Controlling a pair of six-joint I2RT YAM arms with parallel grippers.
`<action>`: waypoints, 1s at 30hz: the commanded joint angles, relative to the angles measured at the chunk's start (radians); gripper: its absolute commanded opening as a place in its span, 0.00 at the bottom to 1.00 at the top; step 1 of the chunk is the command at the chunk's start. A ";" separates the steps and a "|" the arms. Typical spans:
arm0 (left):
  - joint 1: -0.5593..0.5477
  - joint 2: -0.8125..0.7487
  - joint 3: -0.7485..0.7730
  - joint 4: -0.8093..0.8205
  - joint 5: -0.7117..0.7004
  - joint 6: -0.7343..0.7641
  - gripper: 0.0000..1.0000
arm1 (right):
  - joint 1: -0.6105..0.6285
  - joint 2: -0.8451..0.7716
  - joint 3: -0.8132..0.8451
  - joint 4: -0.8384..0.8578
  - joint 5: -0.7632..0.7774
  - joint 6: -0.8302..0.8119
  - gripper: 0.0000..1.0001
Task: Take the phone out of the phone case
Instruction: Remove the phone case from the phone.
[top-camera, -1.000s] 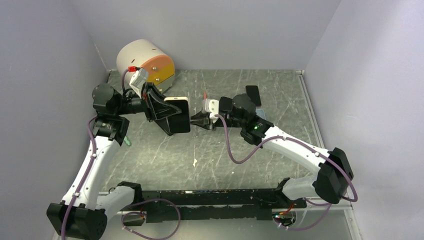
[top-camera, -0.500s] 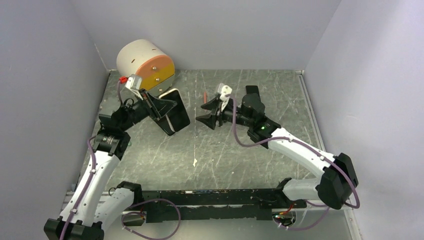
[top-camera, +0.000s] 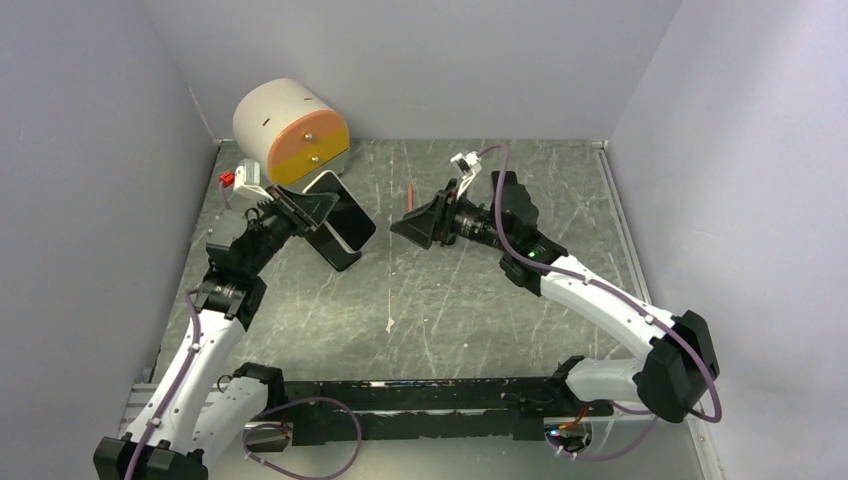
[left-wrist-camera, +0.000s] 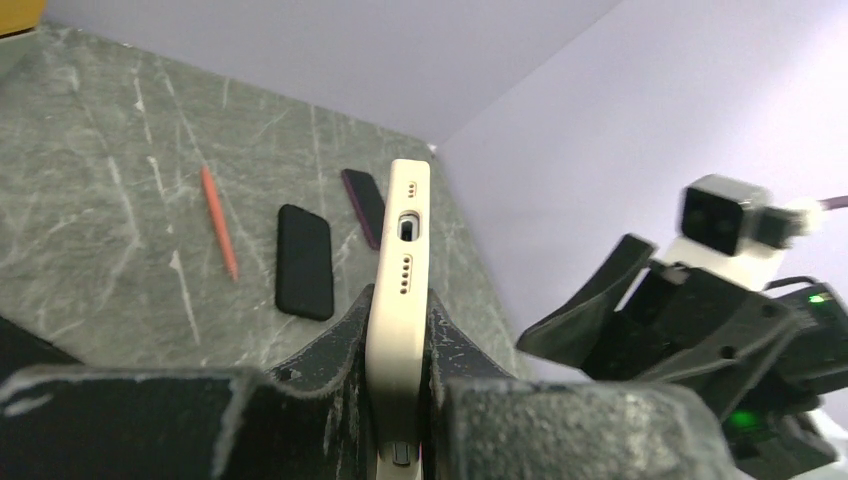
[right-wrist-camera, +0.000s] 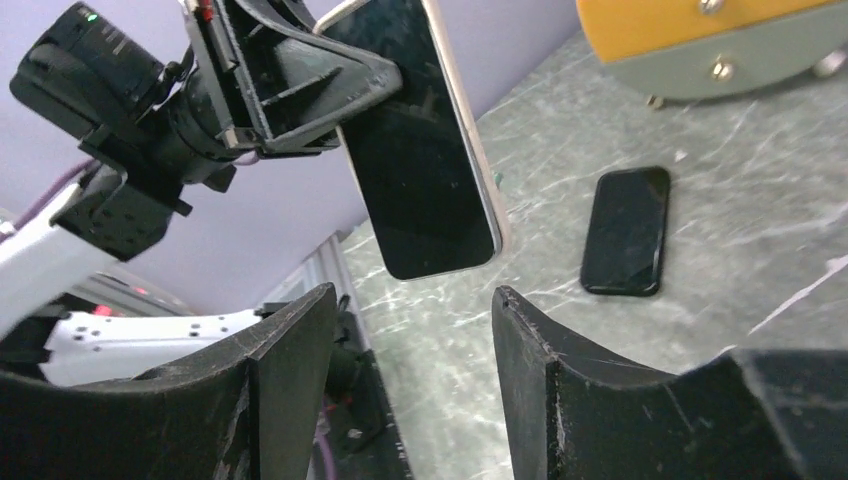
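A black-screened phone in a cream case is held up in the air at the left. My left gripper is shut on it, one finger on each flat face. The left wrist view shows the case's cream bottom edge with its port, between the left gripper's fingers. My right gripper is open and empty, pointing at the phone from the right with a gap between them. In the right wrist view the phone's screen is beyond the open right gripper.
A white and orange drum stands at the back left, close behind the phone. A red pen and a black phone lie on the table, with a dark red one beside it. A small white scrap lies mid-table.
My left arm has drawn the cased phone back left toward the drum and tilted it. My right gripper has backed away to the right of the phone and turned, opening.
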 joint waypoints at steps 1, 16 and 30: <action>-0.002 0.000 0.003 0.224 -0.010 -0.141 0.03 | 0.002 0.051 0.037 0.066 -0.032 0.226 0.60; -0.002 0.059 -0.022 0.366 0.042 -0.277 0.03 | 0.008 0.137 0.091 0.150 -0.047 0.394 0.49; -0.002 0.053 -0.030 0.403 0.053 -0.299 0.03 | 0.004 0.131 0.072 0.136 0.056 0.406 0.49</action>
